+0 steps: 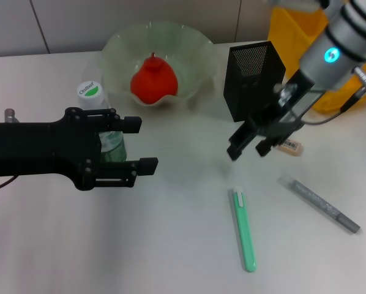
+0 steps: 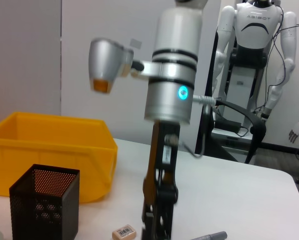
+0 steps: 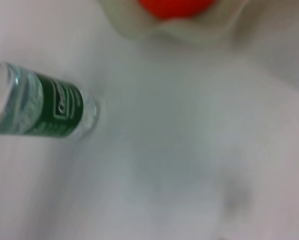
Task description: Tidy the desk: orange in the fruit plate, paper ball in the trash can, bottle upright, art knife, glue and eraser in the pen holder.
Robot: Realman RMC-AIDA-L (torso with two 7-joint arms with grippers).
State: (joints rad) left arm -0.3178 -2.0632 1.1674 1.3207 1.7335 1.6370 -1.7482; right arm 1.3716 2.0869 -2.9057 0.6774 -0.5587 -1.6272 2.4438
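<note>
The orange (image 1: 152,82) lies in the pale-green fruit plate (image 1: 119,52) at the back. The bottle (image 1: 90,92) stands upright at the left. My left gripper (image 1: 147,144) is open, held in the air with nothing between its fingers. My right gripper (image 1: 249,147) hangs open and empty just in front of the black mesh pen holder (image 1: 250,79), with the tan eraser (image 1: 290,147) on the table beside it. A green-and-white art knife (image 1: 244,229) and a grey glue stick (image 1: 321,204) lie nearer me. The yellow trash can (image 1: 293,30) stands behind the holder. The paper ball is out of view.
In the left wrist view, my right arm (image 2: 169,90) stands between the pen holder (image 2: 44,207), with the trash can (image 2: 54,150) behind it, and the table's far edge; the eraser (image 2: 124,232) lies at its foot. A white humanoid robot (image 2: 259,30) stands beyond the table.
</note>
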